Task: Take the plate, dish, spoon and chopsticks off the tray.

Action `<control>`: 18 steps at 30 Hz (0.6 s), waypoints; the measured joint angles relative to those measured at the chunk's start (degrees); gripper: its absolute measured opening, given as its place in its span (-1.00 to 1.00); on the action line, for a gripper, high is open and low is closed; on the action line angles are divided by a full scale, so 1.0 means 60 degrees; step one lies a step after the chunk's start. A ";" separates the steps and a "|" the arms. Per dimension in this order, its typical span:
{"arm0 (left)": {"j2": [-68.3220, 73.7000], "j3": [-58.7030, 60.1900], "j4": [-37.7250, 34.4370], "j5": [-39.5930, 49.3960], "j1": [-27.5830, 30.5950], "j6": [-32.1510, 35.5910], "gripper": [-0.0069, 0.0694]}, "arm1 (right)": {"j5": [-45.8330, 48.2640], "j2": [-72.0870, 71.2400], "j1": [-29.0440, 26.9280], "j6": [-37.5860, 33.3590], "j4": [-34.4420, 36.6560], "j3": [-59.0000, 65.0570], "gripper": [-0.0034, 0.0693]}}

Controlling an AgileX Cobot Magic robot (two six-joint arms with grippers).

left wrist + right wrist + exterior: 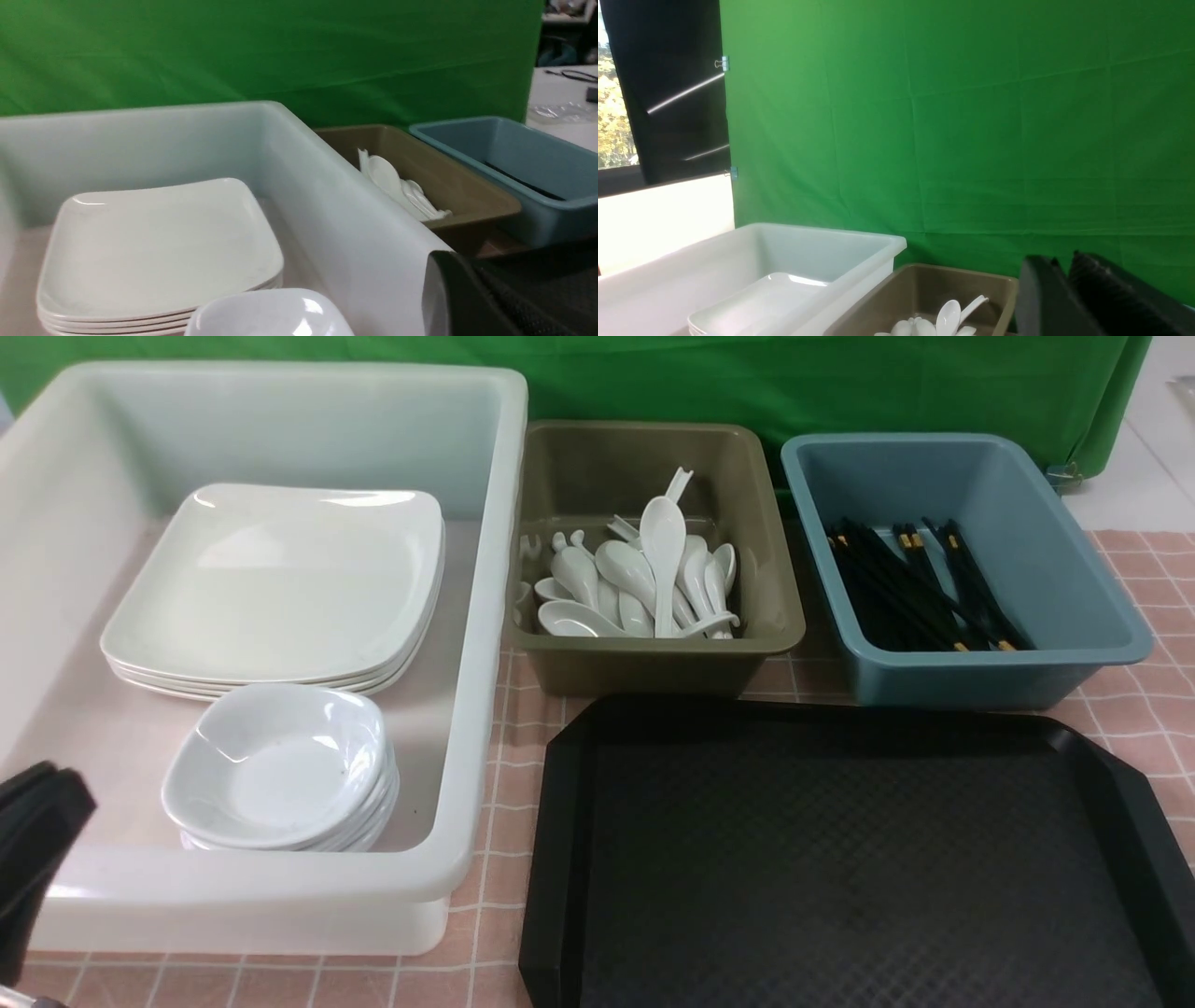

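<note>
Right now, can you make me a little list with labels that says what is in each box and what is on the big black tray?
big black textured plastic tray: nothing on it
large white plastic tub: stack of large white rounded-square plates, and nearer the robot a stack of small deep white dishes
olive-brown plastic bin: pile of white ceramic-style soup spoons
blue-grey plastic bin: long thin black chopsticks with gold bands
table cover: pink checked cloth
backdrop: green cloth
</note>
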 joint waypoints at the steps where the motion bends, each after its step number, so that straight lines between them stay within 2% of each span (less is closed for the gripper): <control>1: -0.0332 0.0463 0.0125 -0.0143 0.0434 -0.0151 -0.81 | 0.0000 -0.0007 0.0000 0.0000 0.0000 0.0000 -0.51; 5: -0.1242 0.1557 0.0255 -0.0185 0.1693 -0.0306 -0.81 | 0.0000 -0.0007 0.0000 0.0000 0.0000 0.0000 -0.49; 9: -0.1881 0.1832 0.0285 0.0003 0.2518 -0.0335 -0.81 | 0.0000 -0.0007 0.0000 0.0000 0.0000 0.0000 -0.47; 18: -0.1953 0.1842 0.0466 0.1532 0.2484 -0.0235 -0.81 | 0.0002 -0.0007 0.0000 0.0000 0.0000 0.0000 -0.44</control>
